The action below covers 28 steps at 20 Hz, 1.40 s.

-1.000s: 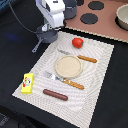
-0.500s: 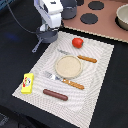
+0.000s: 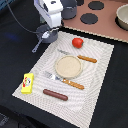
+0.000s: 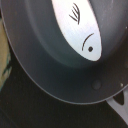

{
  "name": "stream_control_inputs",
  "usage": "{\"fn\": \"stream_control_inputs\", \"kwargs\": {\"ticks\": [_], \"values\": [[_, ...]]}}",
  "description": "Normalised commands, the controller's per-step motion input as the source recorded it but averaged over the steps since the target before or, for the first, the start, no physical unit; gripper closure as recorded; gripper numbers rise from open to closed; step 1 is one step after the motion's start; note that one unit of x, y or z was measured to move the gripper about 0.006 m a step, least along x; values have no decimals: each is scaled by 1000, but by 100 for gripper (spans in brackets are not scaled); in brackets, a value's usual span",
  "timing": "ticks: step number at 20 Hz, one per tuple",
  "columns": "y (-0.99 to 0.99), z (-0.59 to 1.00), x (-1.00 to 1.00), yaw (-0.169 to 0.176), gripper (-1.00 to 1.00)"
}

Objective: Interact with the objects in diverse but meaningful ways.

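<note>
The flat white fish [image 4: 80, 27] lies inside the grey saucepan [image 3: 44, 34], which sits at the placemat's [image 3: 100, 75] far corner on the bench. The pincer [image 3: 50, 31] hangs directly above, open.

Fish [image 4: 80, 31] in saucepan [image 3: 44, 34], off the mat's [image 3: 102, 65] far corner. On the mat: plate [image 3: 68, 66] central, tomato [image 3: 77, 42] behind it, sausage [image 3: 55, 94] before it, box [image 3: 28, 83] toward the exterior view's left.
</note>
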Motion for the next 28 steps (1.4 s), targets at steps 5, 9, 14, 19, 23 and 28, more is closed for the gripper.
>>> {"fn": "stream_control_inputs", "kwargs": {"ticks": [5,9,14,19,23,28], "values": [[-501,215,143,-6,-100],[-691,54,228,0,-100],[-777,3,270,0,-100],[-864,6,238,-15,-100],[-815,73,291,-21,-100],[-727,67,320,-23,-100]]}}
